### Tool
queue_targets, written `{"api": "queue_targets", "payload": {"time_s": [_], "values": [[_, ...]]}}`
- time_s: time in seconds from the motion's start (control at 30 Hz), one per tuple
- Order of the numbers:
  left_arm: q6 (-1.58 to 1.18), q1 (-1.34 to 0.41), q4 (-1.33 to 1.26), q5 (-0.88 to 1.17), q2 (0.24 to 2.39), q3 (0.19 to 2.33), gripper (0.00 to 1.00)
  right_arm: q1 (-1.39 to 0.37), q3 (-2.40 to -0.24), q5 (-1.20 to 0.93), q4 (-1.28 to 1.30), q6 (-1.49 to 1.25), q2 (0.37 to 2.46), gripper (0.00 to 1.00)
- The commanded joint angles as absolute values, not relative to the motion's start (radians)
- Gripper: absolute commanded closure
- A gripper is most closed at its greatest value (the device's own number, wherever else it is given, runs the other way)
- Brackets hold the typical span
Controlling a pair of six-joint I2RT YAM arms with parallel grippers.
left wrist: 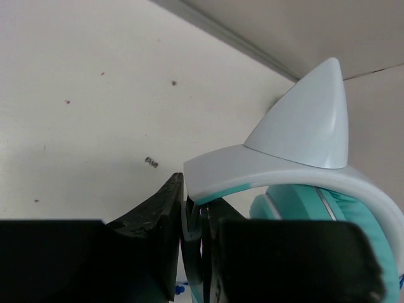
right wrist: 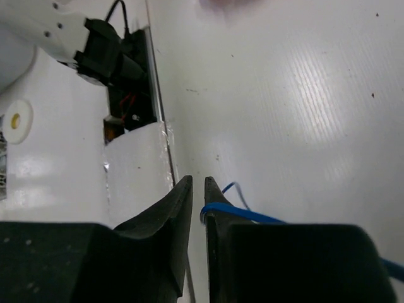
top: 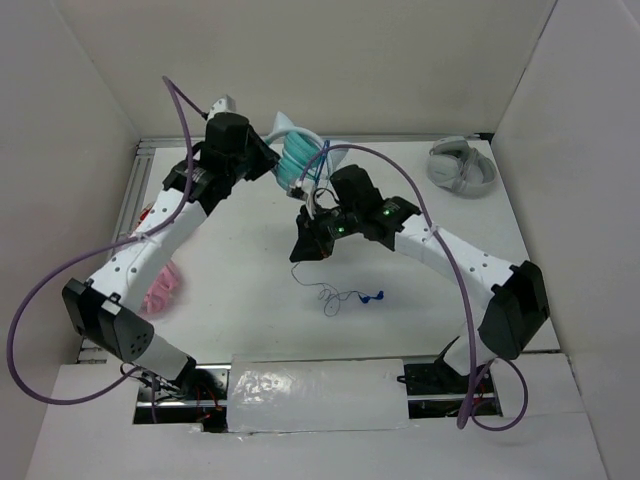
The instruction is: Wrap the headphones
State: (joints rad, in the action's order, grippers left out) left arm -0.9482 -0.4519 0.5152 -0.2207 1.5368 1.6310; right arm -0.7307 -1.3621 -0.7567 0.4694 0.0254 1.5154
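Note:
The teal headphones (top: 298, 160) with a white headband and cat ears are held up at the back of the table. My left gripper (top: 270, 165) is shut on the headband. In the left wrist view the headband (left wrist: 284, 170) is pinched between the jaws of that gripper (left wrist: 192, 211), with one cat ear (left wrist: 309, 126) and a teal cup (left wrist: 315, 211) above. My right gripper (top: 303, 245) is just in front of the headphones. Its jaws (right wrist: 197, 183) are closed to a thin gap on the blue cable (right wrist: 240, 214). The rest of the cable (top: 330, 295) lies looped on the table, ending in a pair of earbuds (top: 376, 297).
Grey-white headphones (top: 462, 165) lie at the back right. Pink headphones (top: 162, 285) lie at the left, partly under my left arm. White walls close in the table on three sides. A shiny white plate (top: 315, 392) sits at the near edge between the arm bases.

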Motion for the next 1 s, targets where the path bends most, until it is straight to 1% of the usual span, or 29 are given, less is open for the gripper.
{"api": "queue_targets", "payload": {"time_s": [0.0,0.03,0.07,0.1,0.17,0.23,0.27,0.3,0.33,0.37,0.47,0.7,0.8,0.87,0.97], "values": [[-0.963,-0.446,0.347,-0.144,1.451,1.680,1.00,-0.747,-1.269,-0.727,0.303,0.113,1.487,0.78],[-0.960,-0.448,0.341,-0.135,1.441,1.695,1.00,-0.753,-1.229,-0.723,0.264,0.141,1.473,0.77],[-0.960,-0.448,0.328,-0.109,1.434,1.701,1.00,-0.761,-1.189,-0.697,0.161,0.181,1.444,0.74],[-0.959,-0.446,0.319,-0.094,1.427,1.704,1.00,-0.773,-1.104,-0.671,0.111,0.195,1.430,0.74],[-0.959,-0.448,0.292,-0.068,1.404,1.707,1.00,-0.810,-1.048,-0.584,0.017,0.198,1.414,0.74],[-0.965,-0.448,0.273,-0.046,1.385,1.712,1.00,-0.828,-1.003,-0.534,-0.089,0.183,1.419,0.77],[-0.966,-0.448,0.273,-0.035,1.381,1.715,1.00,-0.834,-0.993,-0.464,-0.119,0.170,1.428,0.79],[-0.966,-0.448,0.265,-0.025,1.370,1.721,1.00,-0.838,-0.950,-0.424,-0.203,0.140,1.428,0.82],[-0.969,-0.448,0.262,-0.022,1.362,1.721,1.00,-0.841,-0.924,-0.385,-0.260,0.121,1.431,0.81],[-0.971,-0.449,0.255,-0.018,1.356,1.718,1.00,-0.842,-0.899,-0.359,-0.355,0.104,1.433,0.77],[-0.980,-0.448,0.244,-0.026,1.332,1.718,1.00,-0.856,-0.818,-0.264,-0.498,0.028,1.471,0.74],[-0.962,-0.449,0.244,-0.012,1.319,1.762,1.00,-0.884,-0.802,-0.157,-0.581,-0.040,1.586,0.72],[-0.948,-0.448,0.227,0.009,1.306,1.764,1.00,-0.887,-0.807,-0.111,-0.587,-0.064,1.621,0.73],[-0.943,-0.446,0.215,0.028,1.287,1.761,1.00,-0.885,-0.804,-0.060,-0.592,-0.084,1.638,0.77],[-0.925,-0.446,0.196,0.073,1.258,1.756,1.00,-0.862,-0.793,-0.046,-0.584,-0.124,1.647,0.84]]}}
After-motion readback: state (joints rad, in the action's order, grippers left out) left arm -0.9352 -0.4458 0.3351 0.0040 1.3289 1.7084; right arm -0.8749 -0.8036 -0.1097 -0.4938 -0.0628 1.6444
